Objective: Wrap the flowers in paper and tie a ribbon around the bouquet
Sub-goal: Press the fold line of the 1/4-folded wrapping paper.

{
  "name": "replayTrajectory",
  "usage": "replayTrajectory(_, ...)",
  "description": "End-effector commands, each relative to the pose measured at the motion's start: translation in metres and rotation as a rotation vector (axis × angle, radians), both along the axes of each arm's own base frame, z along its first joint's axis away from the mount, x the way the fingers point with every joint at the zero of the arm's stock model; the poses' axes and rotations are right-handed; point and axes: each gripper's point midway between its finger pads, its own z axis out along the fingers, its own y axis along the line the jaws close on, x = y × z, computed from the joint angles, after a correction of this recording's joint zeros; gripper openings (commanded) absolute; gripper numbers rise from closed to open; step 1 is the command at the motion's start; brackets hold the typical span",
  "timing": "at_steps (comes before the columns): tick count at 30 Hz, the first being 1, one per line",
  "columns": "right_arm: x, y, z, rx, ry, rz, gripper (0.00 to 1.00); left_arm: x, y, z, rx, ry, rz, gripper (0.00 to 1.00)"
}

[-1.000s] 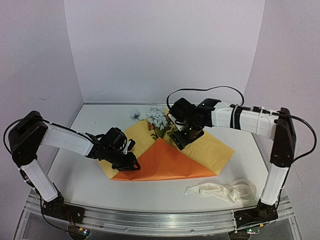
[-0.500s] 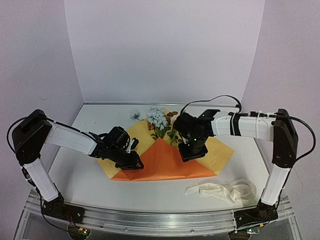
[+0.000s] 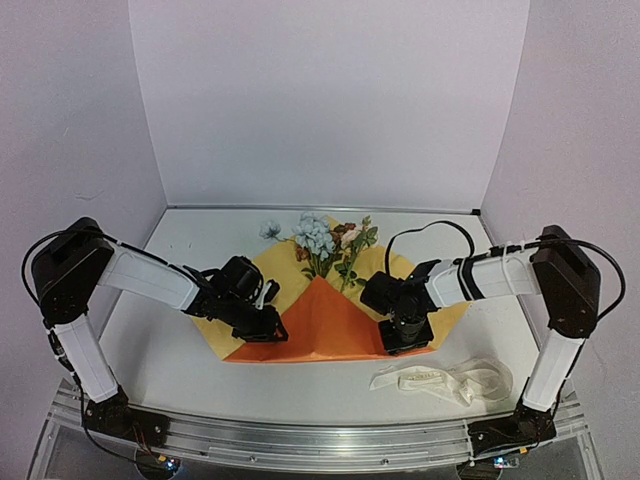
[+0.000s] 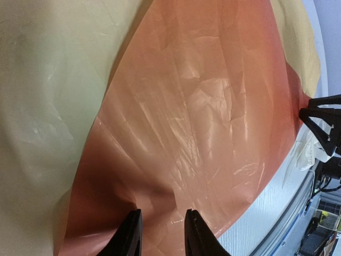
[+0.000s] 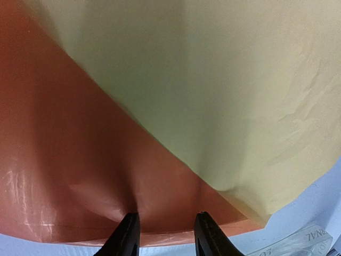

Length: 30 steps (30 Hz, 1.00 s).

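Observation:
The paper lies folded on the table: an orange triangular flap (image 3: 325,320) over pale yellow wings (image 3: 445,300). The flowers (image 3: 320,238) stick out beyond the flap's far point, their stems hidden under it. My left gripper (image 3: 268,328) rests on the flap's near left corner. In its wrist view the fingertips (image 4: 160,213) stand partly apart, pressing on orange paper (image 4: 202,122) that puckers between them. My right gripper (image 3: 405,340) sits at the near right corner, jaws (image 5: 162,216) also apart, tips on the orange paper (image 5: 64,133) beside the yellow sheet (image 5: 213,80). The ribbon (image 3: 440,380) lies loose at the front right.
White walls close in the table at the back and on both sides. One small pale bloom (image 3: 270,229) lies apart at the back left. The ribbon's end (image 5: 311,240) lies just past the paper's corner, close to my right gripper.
My right gripper has come from beside the blooms toward the near right corner of the orange flap, its jaws narrowing. The leaves it covered now show. The left gripper has barely shifted.

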Motion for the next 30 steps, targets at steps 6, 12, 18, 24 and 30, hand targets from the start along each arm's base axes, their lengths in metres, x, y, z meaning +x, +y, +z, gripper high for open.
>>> replayTrajectory(6,0.003,-0.013,0.023,0.027,-0.106,-0.07,0.37,0.018,-0.024,0.042,-0.047,-0.153,-0.086,0.29)
replayTrajectory(12,0.002,-0.017,0.058,0.098,-0.125,-0.107,0.51,0.013,-0.051,0.066,-0.012,-0.306,-0.211,0.3)
replayTrajectory(18,-0.01,-0.037,0.064,0.176,-0.092,-0.194,0.68,-0.011,-0.096,0.075,0.016,-0.426,-0.39,0.29)
replayTrajectory(24,-0.023,-0.058,0.057,0.228,-0.053,-0.266,0.71,-0.039,-0.139,0.063,0.034,-0.478,-0.551,0.28)
replayTrajectory(30,-0.035,-0.077,0.046,0.263,-0.03,-0.312,0.69,-0.043,-0.173,0.041,0.038,-0.505,-0.623,0.25)
